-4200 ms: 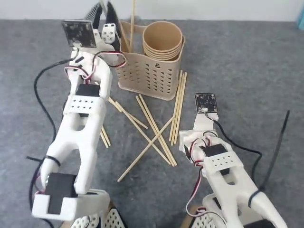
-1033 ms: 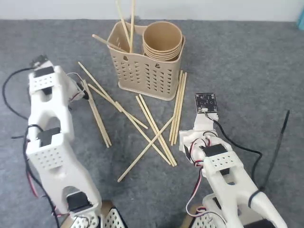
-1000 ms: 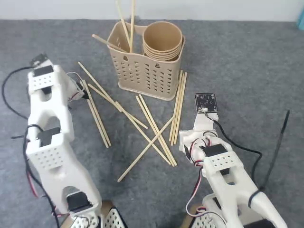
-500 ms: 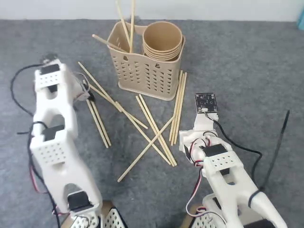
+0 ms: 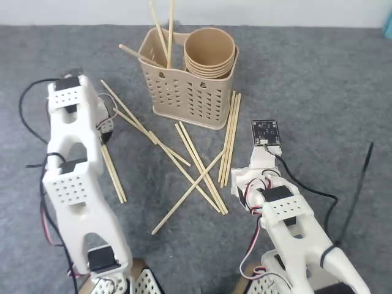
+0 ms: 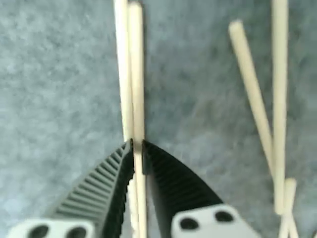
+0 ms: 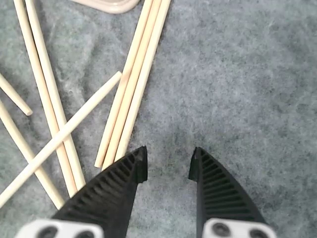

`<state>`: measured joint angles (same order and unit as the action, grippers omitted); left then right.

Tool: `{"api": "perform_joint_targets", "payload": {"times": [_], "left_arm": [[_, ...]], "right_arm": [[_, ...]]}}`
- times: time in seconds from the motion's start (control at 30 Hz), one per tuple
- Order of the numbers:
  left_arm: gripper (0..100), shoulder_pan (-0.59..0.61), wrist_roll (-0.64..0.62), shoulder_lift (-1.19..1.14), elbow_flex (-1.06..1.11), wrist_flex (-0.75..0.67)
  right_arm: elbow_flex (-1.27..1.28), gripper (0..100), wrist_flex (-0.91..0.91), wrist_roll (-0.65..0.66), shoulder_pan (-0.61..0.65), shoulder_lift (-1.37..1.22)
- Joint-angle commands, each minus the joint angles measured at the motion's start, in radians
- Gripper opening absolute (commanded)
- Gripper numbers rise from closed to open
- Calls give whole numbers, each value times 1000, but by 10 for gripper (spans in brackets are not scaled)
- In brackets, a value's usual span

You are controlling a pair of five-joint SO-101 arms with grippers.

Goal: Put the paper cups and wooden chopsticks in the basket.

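A beige slotted basket stands at the back with a stack of paper cups and a few upright wooden chopsticks inside. Several loose chopsticks lie crossed on the grey carpet in front of it, and three more lie side by side at its right. At the left, my left gripper is shut on a pair of chopsticks; the left wrist view shows the gripper pinching that pair. My right gripper hangs open over bare carpet beside the three chopsticks.
A black cable runs over the carpet at the right, and the left arm's cable loops at the far left. A pale wall edge borders the carpet behind the basket. Two more chopsticks lie close to the left gripper.
The left arm has come away from the basket to the left side. Its gripper has taken hold of the chopstick pair and pulled it toward the front left. The right arm has not moved.
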<state>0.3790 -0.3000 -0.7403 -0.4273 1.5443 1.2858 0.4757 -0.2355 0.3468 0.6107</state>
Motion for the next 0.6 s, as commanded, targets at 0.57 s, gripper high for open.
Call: {"api": "perform_joint_targets", "payload": {"times": [0.57], "left_arm": [[16, 12, 15, 385, 108, 15]], "right_arm": [[-6, 154, -8, 17, -12, 39]]}}
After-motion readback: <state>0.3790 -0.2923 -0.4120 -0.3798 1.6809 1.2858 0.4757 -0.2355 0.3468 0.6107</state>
